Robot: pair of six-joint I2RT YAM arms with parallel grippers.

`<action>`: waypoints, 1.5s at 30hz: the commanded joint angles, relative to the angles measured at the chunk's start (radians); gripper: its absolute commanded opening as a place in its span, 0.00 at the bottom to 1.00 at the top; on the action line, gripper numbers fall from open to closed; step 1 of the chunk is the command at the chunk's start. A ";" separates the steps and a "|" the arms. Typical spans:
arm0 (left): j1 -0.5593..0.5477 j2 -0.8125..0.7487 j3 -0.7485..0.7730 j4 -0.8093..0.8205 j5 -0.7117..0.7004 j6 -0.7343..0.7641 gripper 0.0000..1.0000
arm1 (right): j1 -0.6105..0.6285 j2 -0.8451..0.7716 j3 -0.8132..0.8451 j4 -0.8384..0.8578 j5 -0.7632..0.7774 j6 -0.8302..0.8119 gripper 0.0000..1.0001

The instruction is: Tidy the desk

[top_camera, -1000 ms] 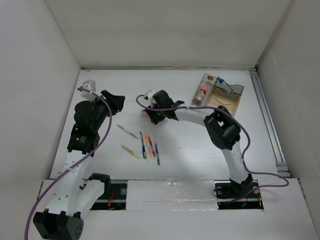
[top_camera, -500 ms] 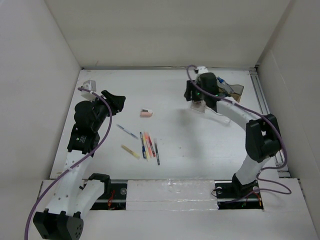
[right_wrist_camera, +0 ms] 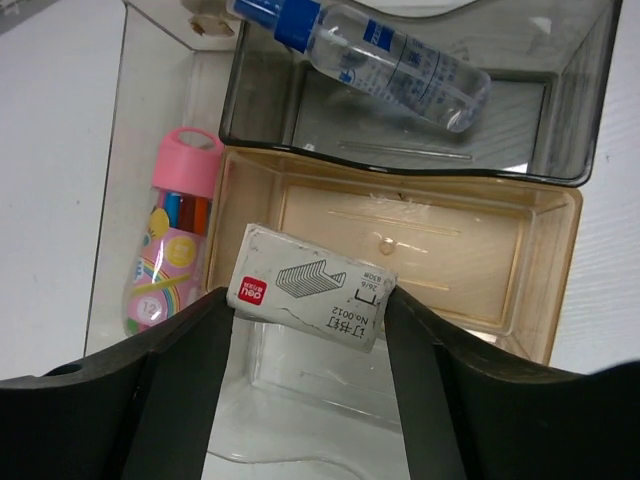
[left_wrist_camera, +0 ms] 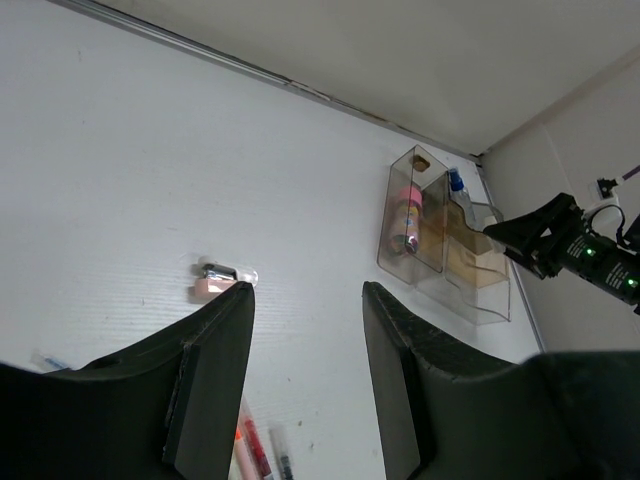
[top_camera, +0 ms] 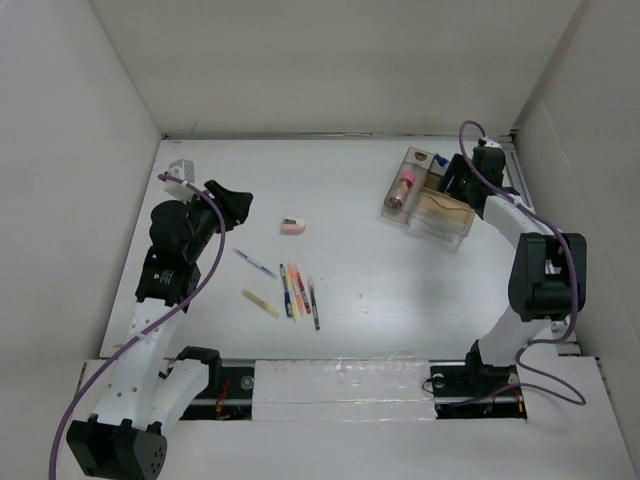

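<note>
Item one, the desk (top_camera: 360, 270): a white tabletop that is filling the top view, with white panels (top_camera: 90, 130) walling it and a metal rail (top_camera: 535, 240) running along its right edge. Item two, a clear tray (top_camera: 445, 228), is sitting at the far right of the desk, near the rail. In the right wrist view a blue-capped bottle (right_wrist_camera: 375, 60) is lying in its smoky grey compartment, and a pink marker tube (right_wrist_camera: 170, 255) is lying in the long clear compartment beside it. Item three, the right gripper (right_wrist_camera: 310, 300), is hovering over the tray and grasping a white staple box (right_wrist_camera: 312, 288). The box is spanning the gap and touching both fingers, tilted above the amber compartment. Item four, the left gripper (left_wrist_camera: 305, 295), is hanging over the left part of the desk with its jaws released and nothing between them. Item five, a pink eraser (top_camera: 292, 227), is lying apart near the middle of the desk. Item six, a cluster of pens (top_camera: 297, 293), is lying side by side nearer the arm bases. A lone pen (top_camera: 255, 263) and a yellow stick (top_camera: 262, 303) are lying just to the left of the cluster.
</note>
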 commanded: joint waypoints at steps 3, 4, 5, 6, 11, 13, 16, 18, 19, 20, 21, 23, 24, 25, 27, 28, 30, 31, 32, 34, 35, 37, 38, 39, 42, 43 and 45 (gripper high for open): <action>-0.001 -0.006 0.031 0.041 0.015 0.010 0.43 | 0.000 0.023 0.036 -0.012 -0.024 0.027 0.69; -0.001 -0.006 0.030 0.041 0.015 0.010 0.43 | 0.000 0.026 0.036 -0.015 -0.020 0.028 0.70; -0.001 -0.007 0.031 0.039 0.013 0.010 0.43 | 0.000 0.026 0.037 -0.022 -0.012 0.027 0.71; -0.001 -0.009 0.031 0.039 0.012 0.010 0.43 | 0.000 0.026 0.037 -0.027 0.006 0.028 0.74; -0.001 -0.010 0.030 0.039 0.015 0.010 0.43 | 0.019 -0.009 0.019 -0.004 0.006 0.028 0.81; -0.001 -0.012 0.031 0.039 0.015 0.010 0.43 | 0.049 -0.033 0.004 0.031 -0.015 0.013 0.78; -0.001 -0.009 0.030 0.042 0.016 0.009 0.43 | 0.167 -0.047 0.007 0.065 -0.096 -0.033 0.61; -0.001 -0.007 0.031 0.041 0.015 0.007 0.43 | 0.296 -0.012 0.057 0.081 -0.103 -0.103 0.36; -0.001 -0.007 0.031 0.041 0.012 0.009 0.43 | 0.341 0.011 0.089 0.080 -0.081 -0.104 0.29; -0.001 -0.010 0.030 0.039 0.012 0.007 0.43 | 0.382 0.035 0.117 0.033 -0.063 -0.127 0.27; -0.001 -0.013 0.031 0.037 0.009 0.009 0.43 | 0.420 0.087 0.143 0.019 -0.022 -0.139 0.27; -0.001 -0.020 0.034 0.034 0.002 0.010 0.43 | 0.519 0.144 0.230 -0.024 0.044 -0.139 0.31; -0.001 -0.020 0.034 0.033 -0.001 0.010 0.43 | 0.545 0.198 0.258 -0.038 0.092 -0.142 0.46; -0.001 -0.021 0.036 0.031 -0.002 0.012 0.43 | 0.583 0.224 0.305 -0.045 0.115 -0.138 0.53; -0.001 -0.026 0.034 0.031 -0.002 0.013 0.43 | 0.608 0.269 0.346 -0.073 0.144 -0.101 0.75; -0.001 -0.030 0.036 0.030 -0.002 0.013 0.43 | 0.608 0.311 0.363 -0.073 0.131 -0.102 0.78; -0.001 -0.029 0.034 0.031 -0.001 0.013 0.44 | 0.634 0.355 0.430 -0.088 0.054 -0.107 0.79; -0.001 -0.030 0.036 0.033 0.002 0.013 0.45 | 0.643 0.379 0.458 -0.102 0.034 -0.108 0.80; -0.001 -0.032 0.036 0.033 0.002 0.013 0.45 | 0.671 0.413 0.497 -0.110 0.029 -0.124 0.80; -0.001 -0.032 0.037 0.031 0.001 0.015 0.45 | 0.706 0.444 0.527 -0.113 0.029 -0.163 0.80; -0.001 -0.038 0.036 0.030 -0.002 0.017 0.45 | 0.723 0.480 0.553 -0.155 0.035 -0.217 0.81; -0.001 -0.038 0.037 0.031 -0.004 0.017 0.45 | 0.772 0.513 0.620 -0.202 0.096 -0.242 0.81; -0.001 -0.038 0.036 0.030 -0.002 0.017 0.46 | 0.783 0.531 0.631 -0.225 0.107 -0.272 0.81; -0.001 -0.038 0.037 0.031 -0.001 0.017 0.46 | 0.792 0.534 0.631 -0.226 0.106 -0.283 0.81; -0.001 -0.035 0.037 0.033 0.002 0.015 0.46 | 0.801 0.513 0.591 -0.190 0.054 -0.303 0.81; -0.001 -0.038 0.037 0.031 0.004 0.015 0.45 | 0.801 0.507 0.570 -0.182 0.045 -0.302 0.81; -0.001 -0.035 0.036 0.034 0.006 0.015 0.46 | 0.801 0.502 0.555 -0.158 -0.027 -0.315 0.81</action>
